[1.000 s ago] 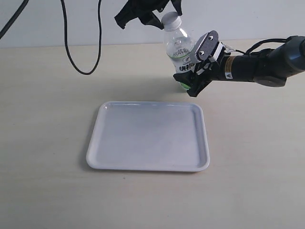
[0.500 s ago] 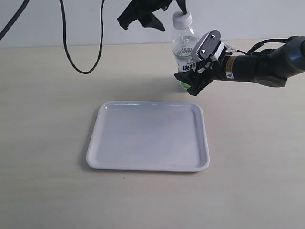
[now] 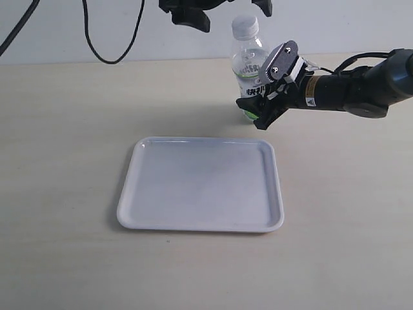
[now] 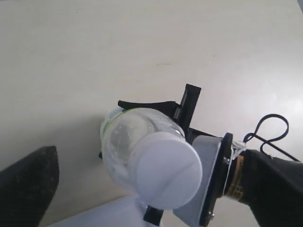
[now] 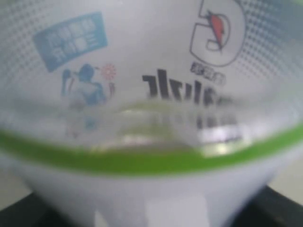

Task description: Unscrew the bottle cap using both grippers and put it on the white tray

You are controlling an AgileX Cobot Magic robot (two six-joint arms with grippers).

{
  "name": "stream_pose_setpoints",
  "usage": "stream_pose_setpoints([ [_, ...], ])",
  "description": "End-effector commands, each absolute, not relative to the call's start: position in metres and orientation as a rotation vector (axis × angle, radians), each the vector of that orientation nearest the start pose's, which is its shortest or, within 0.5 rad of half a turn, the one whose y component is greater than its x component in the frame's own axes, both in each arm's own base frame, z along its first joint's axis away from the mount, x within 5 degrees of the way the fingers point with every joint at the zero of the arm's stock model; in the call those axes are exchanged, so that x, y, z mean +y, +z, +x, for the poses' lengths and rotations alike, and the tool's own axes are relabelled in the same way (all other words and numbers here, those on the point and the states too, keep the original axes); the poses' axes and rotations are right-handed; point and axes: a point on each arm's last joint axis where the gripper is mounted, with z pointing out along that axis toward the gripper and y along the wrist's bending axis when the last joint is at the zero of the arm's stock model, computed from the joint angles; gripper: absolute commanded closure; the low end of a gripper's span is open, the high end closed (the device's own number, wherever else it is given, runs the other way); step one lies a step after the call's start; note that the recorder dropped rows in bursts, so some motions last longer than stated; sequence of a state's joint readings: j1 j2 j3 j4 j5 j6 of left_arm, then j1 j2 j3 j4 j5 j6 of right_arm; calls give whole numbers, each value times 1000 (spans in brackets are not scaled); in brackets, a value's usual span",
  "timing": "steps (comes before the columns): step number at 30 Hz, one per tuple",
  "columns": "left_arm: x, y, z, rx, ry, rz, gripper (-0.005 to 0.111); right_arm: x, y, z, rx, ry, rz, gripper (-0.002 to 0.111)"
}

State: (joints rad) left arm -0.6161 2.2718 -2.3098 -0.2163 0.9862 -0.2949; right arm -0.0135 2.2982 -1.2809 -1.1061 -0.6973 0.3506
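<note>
The clear bottle [image 3: 248, 63] stands upright on the table behind the white tray [image 3: 200, 187], and the white bottle cap [image 3: 245, 26] sits on its neck. My right gripper [image 3: 259, 90], with a grey screwed plate on one jaw, is shut on the bottle's labelled body. My left gripper [image 3: 224, 8] hangs open just above the cap, its fingers spread to either side without touching it. The left wrist view looks down on the cap [image 4: 165, 170], with one dark finger [image 4: 28, 187] well off to the side. The label [image 5: 151, 94] fills the right wrist view.
A black cable [image 3: 97, 48] loops down over the table's back left, in front of the pale wall. The right arm [image 3: 361, 90] lies low over the table's right side. Bare beige tabletop surrounds the tray.
The left gripper has opened and lifted off the cap. The bottle, tilted a second ago, now stands upright in the right gripper. The cap stays on the neck.
</note>
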Motion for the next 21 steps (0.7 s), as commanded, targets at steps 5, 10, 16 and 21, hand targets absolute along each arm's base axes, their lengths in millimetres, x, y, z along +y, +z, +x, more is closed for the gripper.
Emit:
stream_pose_setpoints([
  [5,-319,310,409,2328,-559,648,5,46,74,445,1821,241,-978,108],
  [10,-328,312,403,2243,-513,799,9,46,74,445,1820,240,-980,108],
  [16,-332,313,401,2173,-441,909,33,46,74,445,1820,240,-980,108],
  [21,-330,310,402,2182,-391,928,33,46,74,445,1820,240,-980,108],
])
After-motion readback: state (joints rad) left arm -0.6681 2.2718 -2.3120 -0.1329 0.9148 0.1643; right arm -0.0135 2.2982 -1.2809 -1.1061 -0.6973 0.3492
